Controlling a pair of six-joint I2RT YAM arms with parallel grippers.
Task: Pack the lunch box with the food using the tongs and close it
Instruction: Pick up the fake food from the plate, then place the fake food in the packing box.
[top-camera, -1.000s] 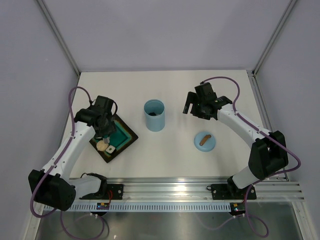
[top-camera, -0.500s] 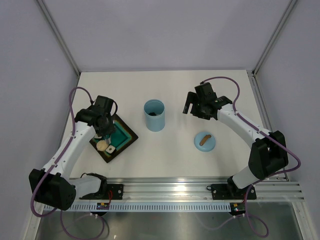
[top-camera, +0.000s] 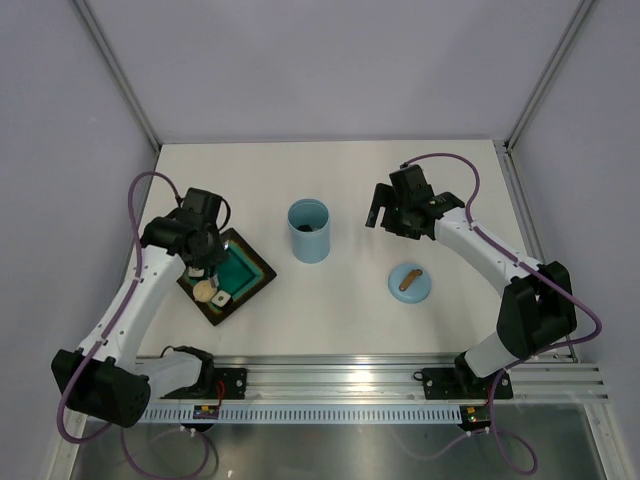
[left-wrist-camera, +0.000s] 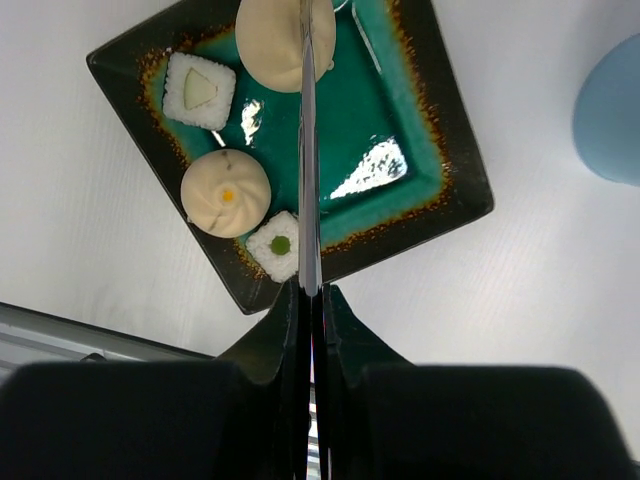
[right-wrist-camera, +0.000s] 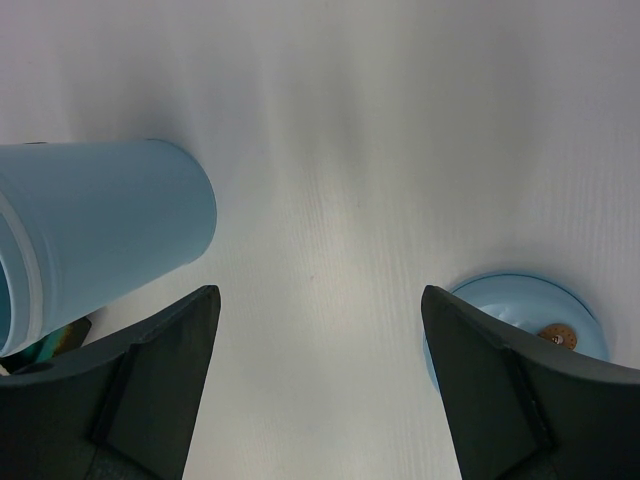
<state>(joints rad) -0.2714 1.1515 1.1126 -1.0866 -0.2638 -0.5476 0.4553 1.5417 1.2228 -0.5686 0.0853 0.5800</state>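
In the left wrist view the tongs (left-wrist-camera: 308, 170) are seen edge-on, so their two arms read as one thin silvery line up the middle of the frame. Their tips are cut off by the top edge. The left gripper (left-wrist-camera: 310, 300) is closed narrowly on the tongs, with the dark fingers (left-wrist-camera: 262, 345) pressed in from both sides at the bottom centre.

Four pieces of the food (left-wrist-camera: 215, 200) are shown on the tray (left-wrist-camera: 455, 190):
- A beige disc (left-wrist-camera: 268, 45) lies at the top, partly cropped and crossed by the tongs.
- A white square with a green triangle (left-wrist-camera: 200, 90) lies at the upper left.
- A round bun with a yellow centre (left-wrist-camera: 232, 185) lies below that square.
- A white square with a green dot (left-wrist-camera: 275, 243) sits beside the tongs' line near the tray's lower corner.

Whether the beige disc is pinched cannot be told.

In the top view much of the tray's upper left is hidden by the left arm, and the tongs are too thin to be made out. The lunch box (top-camera: 309, 230) stands upright and open at the centre of the table (top-camera: 330, 170). Something dark is seen inside it but cannot be identified. The lid (top-camera: 410, 290) lies at the lower right, well apart from it, with the brown handle (top-camera: 410, 277) uppermost.

The right gripper (right-wrist-camera: 318, 295) is held with its fingers wide and nothing between them. In its view the lunch box is cut off at the left edge. The lid is partly covered by the finger at the lower right.
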